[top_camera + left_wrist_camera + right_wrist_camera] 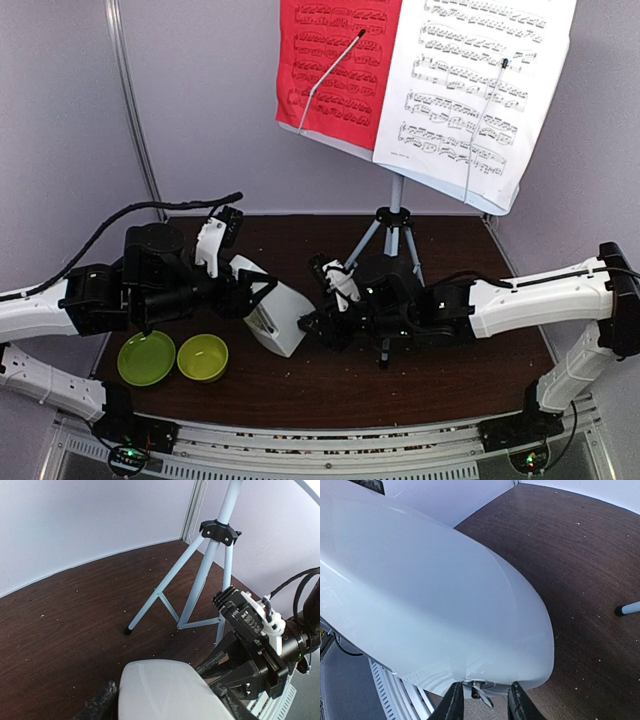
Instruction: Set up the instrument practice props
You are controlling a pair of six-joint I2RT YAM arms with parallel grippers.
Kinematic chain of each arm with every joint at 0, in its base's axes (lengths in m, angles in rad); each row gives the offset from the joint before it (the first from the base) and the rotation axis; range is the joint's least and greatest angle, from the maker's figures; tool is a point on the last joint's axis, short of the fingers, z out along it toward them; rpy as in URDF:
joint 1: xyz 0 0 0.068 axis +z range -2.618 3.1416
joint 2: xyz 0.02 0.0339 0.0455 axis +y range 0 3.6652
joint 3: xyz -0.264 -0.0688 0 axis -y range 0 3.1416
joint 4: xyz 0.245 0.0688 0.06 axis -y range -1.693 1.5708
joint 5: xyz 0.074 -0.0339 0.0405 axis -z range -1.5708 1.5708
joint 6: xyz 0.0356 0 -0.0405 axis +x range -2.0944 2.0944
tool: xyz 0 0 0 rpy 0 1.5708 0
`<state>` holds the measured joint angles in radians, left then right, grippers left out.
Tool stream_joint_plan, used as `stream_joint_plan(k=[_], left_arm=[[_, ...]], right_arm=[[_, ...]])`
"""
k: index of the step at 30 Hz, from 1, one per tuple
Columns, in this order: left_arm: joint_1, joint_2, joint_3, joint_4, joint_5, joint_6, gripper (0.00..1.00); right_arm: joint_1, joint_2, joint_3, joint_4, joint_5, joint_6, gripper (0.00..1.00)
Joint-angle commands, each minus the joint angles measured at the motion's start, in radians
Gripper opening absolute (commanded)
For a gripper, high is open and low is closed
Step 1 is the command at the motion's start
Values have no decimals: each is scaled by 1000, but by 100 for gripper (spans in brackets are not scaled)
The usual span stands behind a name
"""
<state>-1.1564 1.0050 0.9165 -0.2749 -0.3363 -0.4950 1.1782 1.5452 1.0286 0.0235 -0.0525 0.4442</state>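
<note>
The grey-white music stand (396, 222) stands at the back of the table, its tripod legs (165, 589) spread. A red music sheet (335, 60) and a white music sheet (470, 80) rest on its desk under wire clips. My left gripper (250, 296) is shut on the whitish metronome (276, 320), which fills the space between its fingers (167, 705). My right gripper (313, 325) reaches the metronome from the right. Its fingers (482, 702) stand apart on either side of a small metal part on the metronome's (430, 595) edge.
Two lime-green bowls (147, 357) (202, 356) sit at the front left, below my left arm. A tripod foot (630, 608) rests on the brown tabletop right of the metronome. My right arm lies across the stand's front leg (384, 352).
</note>
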Motion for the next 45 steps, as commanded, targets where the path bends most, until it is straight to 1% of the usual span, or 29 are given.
stream_joint_plan(k=[1, 5, 9, 11, 12, 17, 25, 28, 32, 37, 45], left_arm=[[4, -16, 52, 189, 13, 17, 0], [4, -14, 56, 197, 12, 28, 0], [4, -14, 58, 206, 5, 35, 0], [4, -10, 64, 210, 4, 40, 0], [4, -8, 66, 212, 5, 43, 0], [5, -8, 60, 221, -3, 53, 0], [4, -28, 16, 239, -29, 66, 0], [4, -34, -10, 243, -43, 62, 0], [4, -48, -44, 267, -61, 39, 0], [4, -45, -52, 273, -76, 39, 0], [4, -46, -66, 284, -79, 39, 0]], right_arm=[[-17, 14, 18, 32, -1, 43, 30], [-27, 16, 17, 36, -16, 50, 21], [-36, 24, 28, 31, -31, 63, 10], [-44, 28, 33, 36, -39, 89, 2], [-50, 28, 30, 47, -45, 106, 0], [-94, 18, 7, 130, -102, 216, 0], [-147, 47, 12, 212, -211, 380, 0], [-157, 62, 15, 219, -227, 410, 0], [-172, 71, -13, 275, -247, 469, 0], [-189, 83, -47, 342, -268, 540, 0], [-211, 93, -70, 380, -287, 596, 0]])
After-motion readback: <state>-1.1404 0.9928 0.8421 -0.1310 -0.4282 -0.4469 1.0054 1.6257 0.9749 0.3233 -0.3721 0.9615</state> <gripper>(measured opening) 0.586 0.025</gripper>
